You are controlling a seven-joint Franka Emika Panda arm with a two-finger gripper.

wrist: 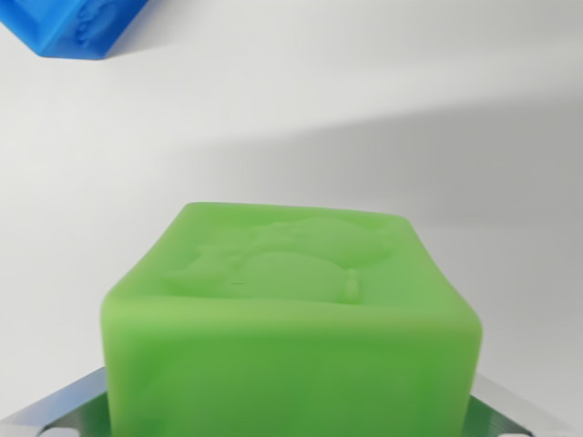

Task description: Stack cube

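A plain white tabletop [301, 100] filled most of the wrist view, with a broad soft shadow lying across its right half, from mid-height toward the far right.

The green cube [291, 337] was the largest thing on show. It sat at the near edge of the view, centred, taking up the lower middle of the frame. Its top face carried a raised moulded figure, too soft in outline to name. The edges were rounded and the near face ran out of the bottom of the frame.

The gripper [290, 421] showed only as two bright metal fingers [64, 411] at the bottom corners, one on the wrist view's left of the green cube and one on the wrist view's right. Each metal piece met the cube's lower side, so the cube lay squarely between them. The jaws appeared clamped on the green cube, though the contact faces themselves were hidden behind its bulk.

The blue cube [82, 25] was smallest in view, cut off by the far left corner of the frame. Only a slanted portion showed, with some relief on its face. It lay well apart from the green cube, with bare tabletop between them.
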